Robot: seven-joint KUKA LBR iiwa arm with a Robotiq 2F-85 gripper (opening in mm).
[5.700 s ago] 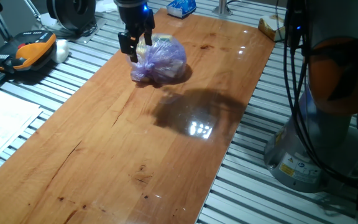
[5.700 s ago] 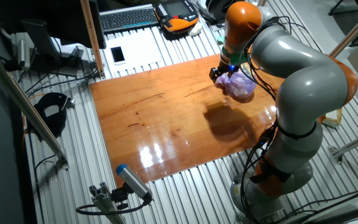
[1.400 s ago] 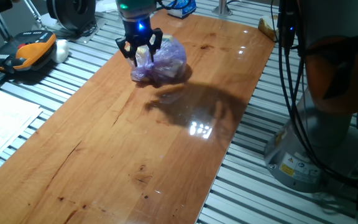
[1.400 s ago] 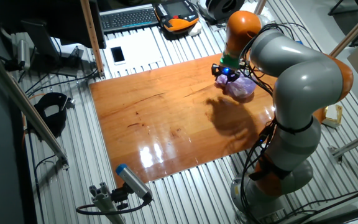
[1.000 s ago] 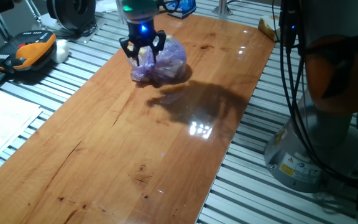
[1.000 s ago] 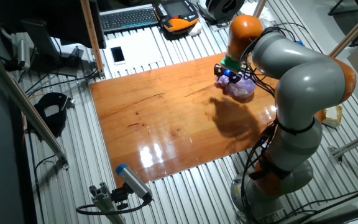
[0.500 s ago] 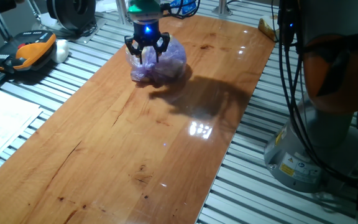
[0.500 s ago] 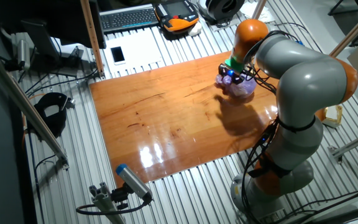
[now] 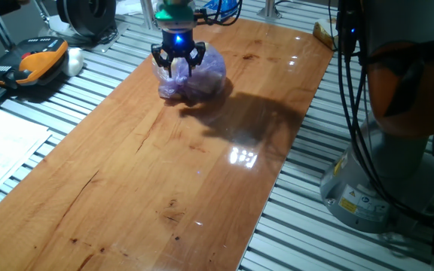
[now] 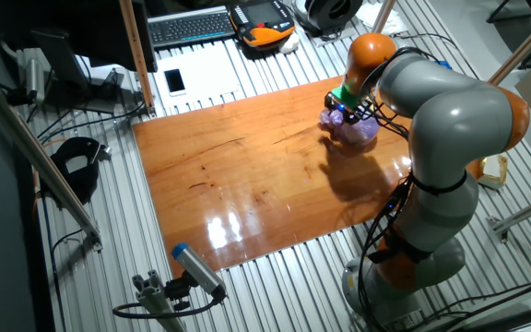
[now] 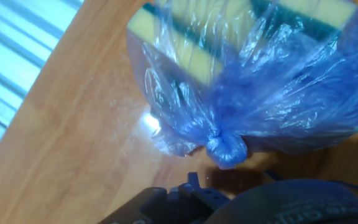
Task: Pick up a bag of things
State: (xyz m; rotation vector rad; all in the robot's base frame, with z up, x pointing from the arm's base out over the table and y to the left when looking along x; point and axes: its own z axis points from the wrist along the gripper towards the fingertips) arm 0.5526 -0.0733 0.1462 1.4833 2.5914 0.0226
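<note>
The bag of things (image 9: 199,74) is a crinkly purple plastic bag that lies on the wooden table (image 9: 157,173) near its far end. My gripper (image 9: 178,66) hangs right over the bag's left upper side, its fingers spread and open with the plastic below them. From the other side, the gripper (image 10: 343,114) sits on top of the bag (image 10: 361,132). In the hand view the bag (image 11: 278,93) fills the upper right of the frame. Its tied knot (image 11: 225,149) is close below the hand, and yellow blocks with green strips show through the plastic.
An orange and black pendant (image 9: 35,60) lies on the slatted bench left of the table. A blue-and-white packet (image 9: 221,7) is beyond the table's far end. A keyboard (image 10: 192,26) and a phone (image 10: 175,81) lie off the board. The arm's base (image 9: 368,181) stands at the right.
The gripper has moved from the bag's left edge to over the bag, and turned about its axis. In the last half second it has hardly moved. The bag has stayed put.
</note>
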